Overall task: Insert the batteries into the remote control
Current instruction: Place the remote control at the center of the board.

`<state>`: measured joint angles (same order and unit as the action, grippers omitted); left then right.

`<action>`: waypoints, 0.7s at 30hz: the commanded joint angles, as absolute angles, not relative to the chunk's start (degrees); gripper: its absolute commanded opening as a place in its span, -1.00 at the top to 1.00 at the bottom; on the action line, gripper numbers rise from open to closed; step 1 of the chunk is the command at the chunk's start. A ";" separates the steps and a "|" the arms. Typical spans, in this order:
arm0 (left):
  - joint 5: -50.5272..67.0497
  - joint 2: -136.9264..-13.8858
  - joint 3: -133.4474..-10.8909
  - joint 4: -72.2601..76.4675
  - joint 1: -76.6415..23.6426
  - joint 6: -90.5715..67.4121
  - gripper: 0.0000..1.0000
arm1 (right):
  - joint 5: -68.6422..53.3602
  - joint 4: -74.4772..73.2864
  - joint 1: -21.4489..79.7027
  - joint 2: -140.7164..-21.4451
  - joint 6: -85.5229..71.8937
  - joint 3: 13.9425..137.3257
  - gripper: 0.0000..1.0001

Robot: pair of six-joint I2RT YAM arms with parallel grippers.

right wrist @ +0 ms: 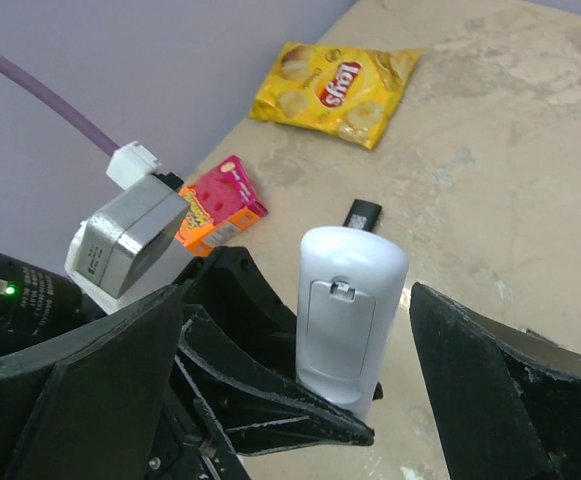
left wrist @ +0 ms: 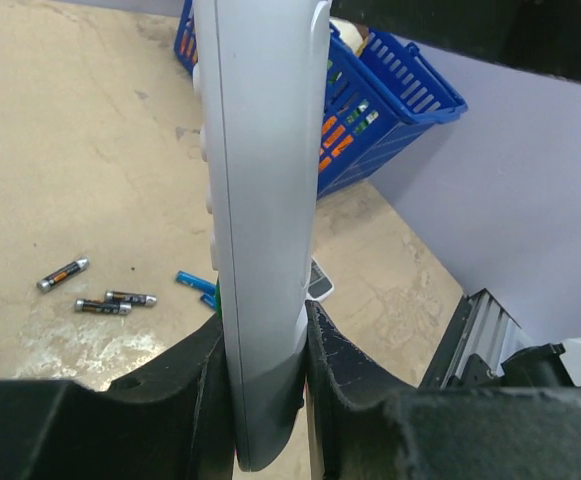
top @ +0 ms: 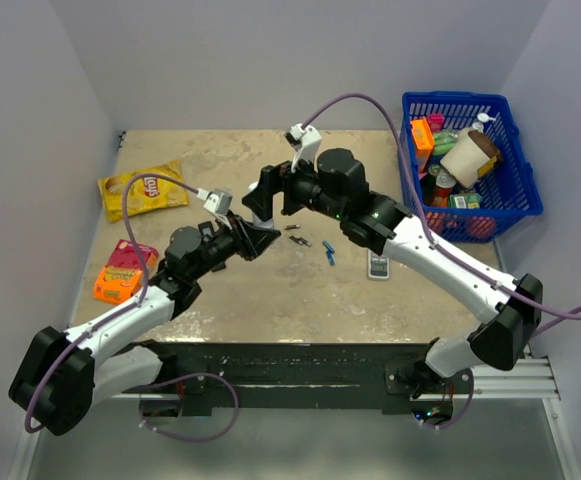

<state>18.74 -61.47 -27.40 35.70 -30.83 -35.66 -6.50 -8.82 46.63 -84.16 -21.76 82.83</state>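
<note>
– White plastic remote control (left wrist: 260,180), slim bar, rounded ends: where is it?
– Held off the tan tabletop (top: 290,300), about mid-table. The left gripper (left wrist: 265,335) is clamped on its lower end, one black padded finger (left wrist: 195,390) on each side. The remote stands roughly upright in that grip.
– Back cover?
– On. The right wrist view shows the cover panel with its latch (right wrist: 342,290) facing the camera.
– Right gripper (right wrist: 300,300)?
– Jaws wide apart, straddling the remote's upper end. Nothing clamped. Can't tell if its right-hand finger (right wrist: 500,390) grazes the remote's edge.
– Thin green batteries (left wrist: 211,298)?
– Only a green sliver shows, at the held remote's edge; two small blue cells lie on the table. Can't confirm the count.
– Other loose parts?
– Three dark cells with orange bands (left wrist: 103,306) lie left of the blue ones, near each other. A grey-white remote with dark buttons (top: 378,265) lies flat, right of the cells. A small black item (right wrist: 363,214) sits mostly hidden behind the white remote. The blue plastic basket (top: 455,98) of packages is far right. A yellow chip bag (top: 142,190) is far left, with an orange-pink candy box (top: 125,272) nearer on the same side.
</note>
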 commanded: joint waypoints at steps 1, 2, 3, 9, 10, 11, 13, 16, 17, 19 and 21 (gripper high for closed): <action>16.00 -60.38 -30.76 35.25 -31.55 -32.70 1.00 | 3.51 -12.83 47.99 -84.64 -21.53 85.78 -0.96; 16.00 -60.38 -30.76 35.33 -31.73 -32.70 1.00 | 3.86 -13.27 48.25 -85.07 -21.71 85.87 -0.96; 16.00 -60.47 -30.85 35.33 -31.73 -32.70 1.00 | 4.13 -13.36 48.25 -85.43 -22.32 86.04 -0.96; 16.00 -60.56 -31.55 34.54 -32.08 -31.91 1.00 | 3.95 -13.45 48.52 -87.71 -24.08 85.87 -0.90; 16.00 -60.73 -31.55 34.45 -32.08 -31.73 1.00 | 3.78 -13.19 48.60 -87.98 -24.26 85.87 -0.84; 16.00 -60.65 -31.64 34.28 -32.17 -31.55 1.00 | 3.52 -12.75 48.60 -88.24 -24.43 85.87 -0.81; 16.00 -60.82 -31.73 34.02 -32.43 -31.20 1.00 | 2.81 -11.87 48.78 -88.42 -24.70 85.69 -0.64; 16.00 -61.08 -31.82 33.84 -32.78 -30.85 1.00 | 1.07 -11.34 48.78 -89.30 -25.14 86.04 -0.47; 15.91 -61.08 -31.73 33.84 -32.78 -30.85 1.00 | 0.62 -11.16 48.78 -89.38 -25.48 85.87 -0.39; 15.91 -61.26 -31.90 33.66 -32.87 -30.76 1.00 | 0.18 -11.07 48.78 -89.65 -25.93 85.78 -0.10; 15.47 -61.17 -31.82 33.23 -32.87 -30.33 1.00 | 0.18 -11.69 48.78 -89.30 -25.93 85.96 0.11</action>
